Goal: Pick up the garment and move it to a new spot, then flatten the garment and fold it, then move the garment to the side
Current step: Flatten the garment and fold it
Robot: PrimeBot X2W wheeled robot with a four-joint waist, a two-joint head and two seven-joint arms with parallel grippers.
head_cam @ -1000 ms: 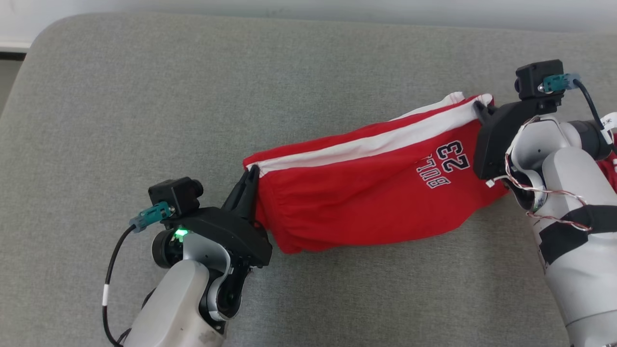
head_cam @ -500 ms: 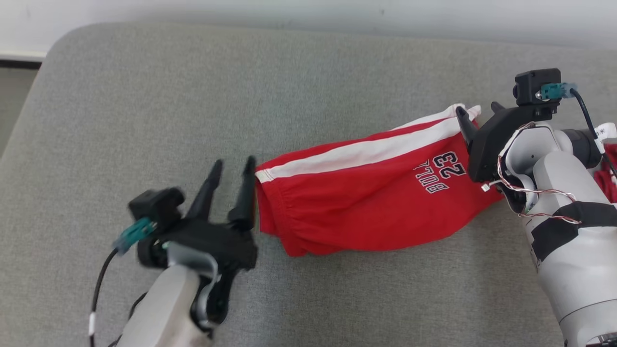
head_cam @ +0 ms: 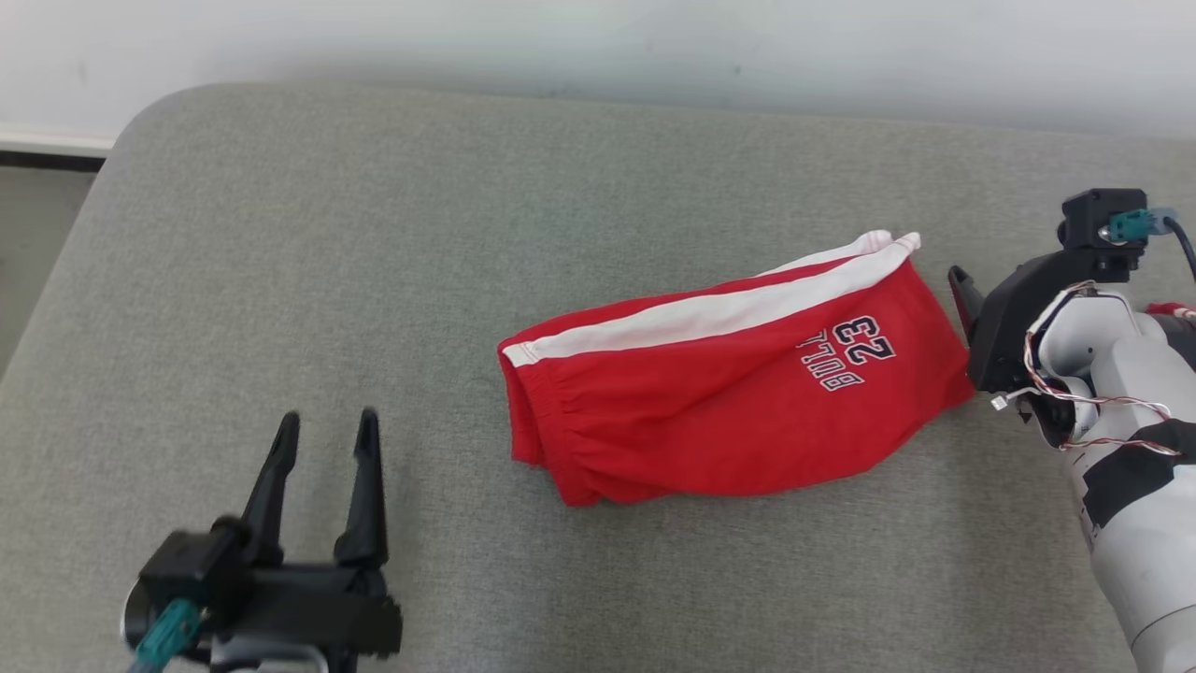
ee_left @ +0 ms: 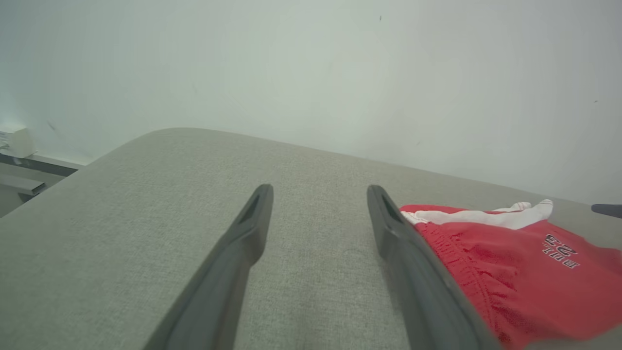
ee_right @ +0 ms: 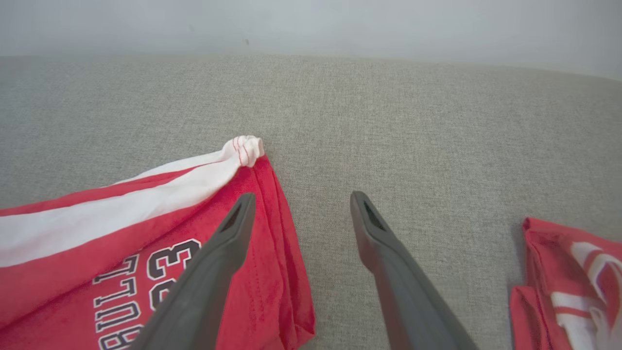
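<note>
Currently left gripper (head_cam: 327, 421) and right gripper (ee_right: 302, 197) are hanging wide and empty, while the garment (head_cam: 729, 411) is lying limp, probably light and floppy, best pinched at its waistband (head_cam: 525, 416) corners.

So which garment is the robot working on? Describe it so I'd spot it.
Look at the wide grey cushion. Near its middle lie red shorts with a white side stripe. Unlike the other red garment off to the right, they show a printed 23.
</note>
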